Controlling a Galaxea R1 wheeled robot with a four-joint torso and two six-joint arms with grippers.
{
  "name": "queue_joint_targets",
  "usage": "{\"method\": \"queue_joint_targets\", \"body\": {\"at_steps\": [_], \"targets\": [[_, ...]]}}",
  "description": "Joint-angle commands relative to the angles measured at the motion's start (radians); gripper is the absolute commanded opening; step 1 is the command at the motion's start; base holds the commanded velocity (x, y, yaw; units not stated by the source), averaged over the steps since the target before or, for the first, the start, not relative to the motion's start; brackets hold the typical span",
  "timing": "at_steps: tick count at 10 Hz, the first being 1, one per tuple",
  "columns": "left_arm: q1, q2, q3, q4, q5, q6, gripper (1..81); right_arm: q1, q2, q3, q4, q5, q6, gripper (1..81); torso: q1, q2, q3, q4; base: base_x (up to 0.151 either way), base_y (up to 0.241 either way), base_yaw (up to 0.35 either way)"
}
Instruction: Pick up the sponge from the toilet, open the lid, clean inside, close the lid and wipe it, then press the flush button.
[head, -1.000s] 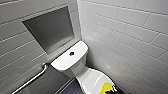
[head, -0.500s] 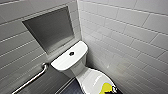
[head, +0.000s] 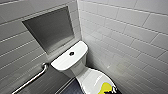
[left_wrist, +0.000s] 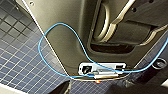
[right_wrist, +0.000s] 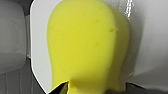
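Soft, even light; pale sheen on the tiled wall and glossy lid; the niche lies dimmer; wide-angle bending slants the tile lines; the sponge darkens along one edge.

I logged: tiled wall close beside toilet, frame right; grab rail lower left; the toilet stood between them.

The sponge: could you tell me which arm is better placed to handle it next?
Probably the right: its wrist view looks closely at the sponge on the lid, while the left wrist faces the tiled floor.
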Motion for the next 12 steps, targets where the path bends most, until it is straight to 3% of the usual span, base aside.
{"method": "queue_joint_targets", "body": {"at_steps": [1, 12], "targets": [[0.036, -0.005, -0.002, -0.006, 0.09, 0.0, 81.1, 0.041, -0.056, 0.122, -0.133, 0.144, -0.004, 81.1, 0.0, 0.0, 0.0, 0.0, 0.0, 0.0, 0.0], [0.042, -0.004, 0.002, -0.006, 0.099, -0.006, 81.1, 0.031, 0.045, -0.062, -0.141, 0.186, 0.013, 81.1, 0.0, 0.0, 0.0, 0.0, 0.0, 0.0, 0.0]]}}
